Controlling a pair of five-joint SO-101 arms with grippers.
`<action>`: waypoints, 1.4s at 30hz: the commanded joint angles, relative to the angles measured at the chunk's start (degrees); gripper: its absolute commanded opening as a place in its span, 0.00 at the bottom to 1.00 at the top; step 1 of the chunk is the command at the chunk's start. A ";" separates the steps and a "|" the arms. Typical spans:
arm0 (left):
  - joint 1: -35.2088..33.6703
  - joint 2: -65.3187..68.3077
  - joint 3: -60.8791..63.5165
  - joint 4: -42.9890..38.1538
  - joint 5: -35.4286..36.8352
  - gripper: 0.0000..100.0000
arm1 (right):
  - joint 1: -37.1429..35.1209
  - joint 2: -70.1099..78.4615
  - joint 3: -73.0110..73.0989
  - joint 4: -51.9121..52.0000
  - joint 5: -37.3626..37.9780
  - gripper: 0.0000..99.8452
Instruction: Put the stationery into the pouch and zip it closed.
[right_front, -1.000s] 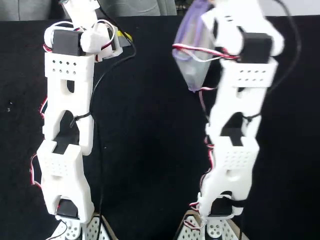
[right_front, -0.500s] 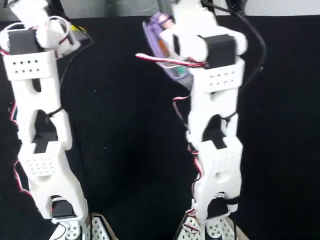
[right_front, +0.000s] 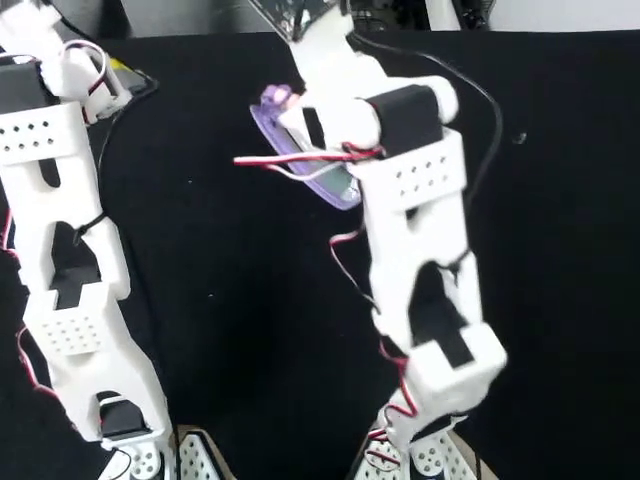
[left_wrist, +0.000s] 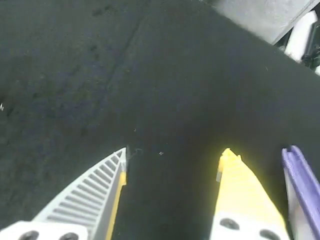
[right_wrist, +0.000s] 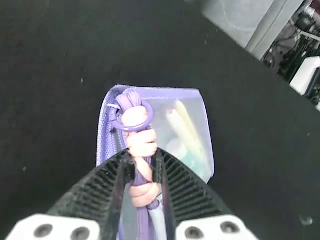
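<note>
A: Where is the pouch (right_front: 275, 125), and what has hold of it?

B: Upper middle of the high view, lifted off the black table (right_front: 560, 250). The right gripper (right_wrist: 142, 157) is clamped on its cord pull (right_wrist: 140, 142), a knotted pink and purple braid, so the pouch hangs beneath the jaws. The left gripper (left_wrist: 175, 150) holds nothing. Its jaws are spread wide over bare cloth, and the pouch's purple edge sits at the lower right of its wrist view.

A: How would you expect it to handle?

B: Light and floppy, I'd judge, with a thin fabric border and a soft clear panel. Hung by the cord, it can swing and twist. The cord is a fair grip for drawing a zip, but something must pin the body. The purple fabric edge opposite the pull looks best for that, since the clear panel looks slick.

A: What can't you make out?

B: Whether the zip is fully shut, because the jaws and braid cover it. A yellowish pen (right_wrist: 187, 130) and other pale pieces show through the panel, but I can't count them. In the high view the right arm hides much of the pouch.
</note>
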 joint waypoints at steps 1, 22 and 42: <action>-0.22 -3.16 3.91 0.44 -0.35 0.29 | -0.62 -11.91 10.33 0.88 -0.18 0.01; 7.87 -39.38 47.78 -6.68 -13.45 0.29 | -0.09 -35.47 38.81 -0.35 2.29 0.01; 22.90 -99.16 113.19 -38.15 -43.16 0.29 | -0.44 -40.57 41.98 0.18 2.37 0.01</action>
